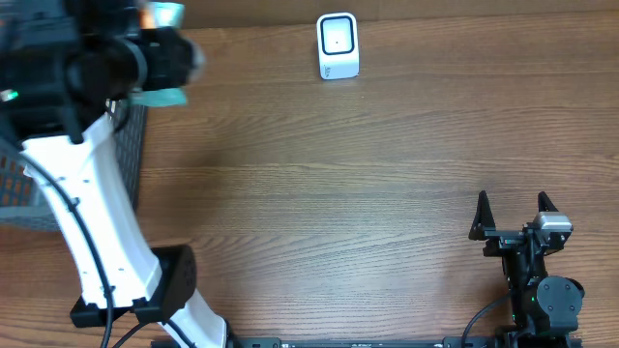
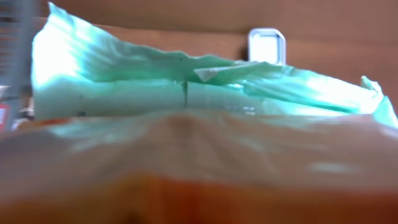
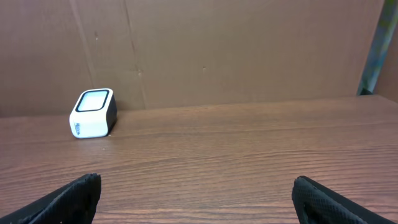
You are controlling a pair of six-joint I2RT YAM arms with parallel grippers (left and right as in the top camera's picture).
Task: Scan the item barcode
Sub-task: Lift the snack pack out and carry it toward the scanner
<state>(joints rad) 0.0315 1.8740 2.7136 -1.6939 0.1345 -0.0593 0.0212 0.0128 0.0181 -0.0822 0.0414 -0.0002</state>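
Filling the left wrist view, a soft mint-green and orange packet [image 2: 186,99] sits blurred right against the lens. Seen from overhead, it is in the upper left of the frame, its mint edges showing either side of the left gripper [image 1: 166,58], which grips it beside a dark wire basket [image 1: 29,193]. A white barcode scanner [image 1: 338,44] stands at top centre of the wooden table [image 1: 338,174], well apart from the packet. At lower right, the right gripper [image 1: 514,208] has its jaws spread wide, holding nothing.
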